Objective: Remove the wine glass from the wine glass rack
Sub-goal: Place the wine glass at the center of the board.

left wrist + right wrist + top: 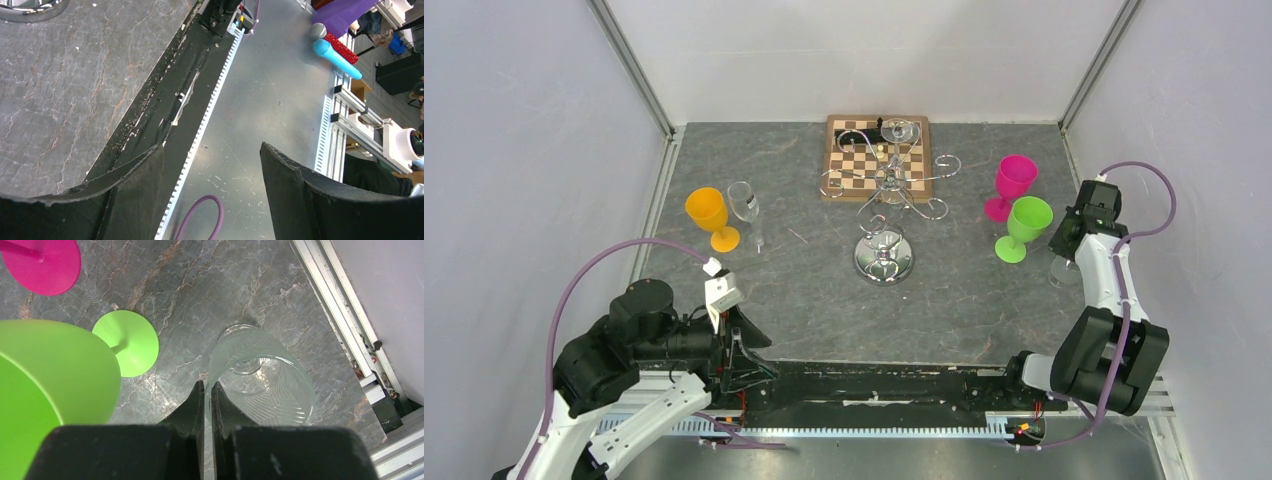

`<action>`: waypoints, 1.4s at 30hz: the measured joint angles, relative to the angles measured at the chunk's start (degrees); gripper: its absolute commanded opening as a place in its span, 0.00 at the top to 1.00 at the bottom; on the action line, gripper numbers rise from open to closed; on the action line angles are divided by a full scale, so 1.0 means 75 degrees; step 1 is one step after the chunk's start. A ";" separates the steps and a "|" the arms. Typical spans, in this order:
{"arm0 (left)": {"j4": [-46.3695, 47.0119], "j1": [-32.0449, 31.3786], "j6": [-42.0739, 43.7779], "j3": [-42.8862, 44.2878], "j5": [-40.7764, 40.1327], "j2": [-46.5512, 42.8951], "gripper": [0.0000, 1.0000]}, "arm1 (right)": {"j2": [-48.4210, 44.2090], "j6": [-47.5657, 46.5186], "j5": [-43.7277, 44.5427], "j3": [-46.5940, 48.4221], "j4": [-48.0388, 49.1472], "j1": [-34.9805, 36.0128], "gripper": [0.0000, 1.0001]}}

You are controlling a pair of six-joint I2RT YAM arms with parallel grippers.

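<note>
Currently right gripper (207,390) pinches the wine glass (265,385) rim wall; glass stands upright on the table (200,290) beside the green cup (50,385), well apart from the wine glass rack (889,190), likely for set-down. Left gripper (211,155) spread, empty, parked clear

One wine glass rack (883,258) stands on the counter (804,290), and one chessboard (854,165) lies just behind it. There are three coloured goblets: one orange goblet (709,215) left of the rack, and one magenta goblet (1014,180) and one green goblet (1027,222) right of it. Two clear glasses are certain: the left clear glass (744,203) between the orange goblet and the rack, and the right clear glass (262,382) just right of the green goblet. A possible third behind the rack is too faint to tell. There are two hands: the left hand (211,165) and the right hand (207,395).
</note>
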 measured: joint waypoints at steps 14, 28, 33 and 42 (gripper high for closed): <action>-0.0026 0.0000 0.0000 0.0017 -0.0154 0.0064 0.23 | 0.0146 0.0026 0.0105 0.0213 0.0067 -0.0006 0.53; -0.0052 0.0000 0.0000 0.0248 -0.0254 0.0530 0.23 | -0.0396 0.0105 0.0356 0.1035 -0.0020 0.0079 0.39; -0.0050 -0.0003 -0.0003 0.0417 -0.0437 0.0825 0.23 | -0.0831 0.0117 0.0423 0.1606 -0.0047 0.0484 0.36; -0.0041 -0.0003 -0.0201 0.0513 -0.0842 0.0985 0.23 | -0.1431 0.0140 -0.0079 0.2751 -0.0067 0.1309 0.32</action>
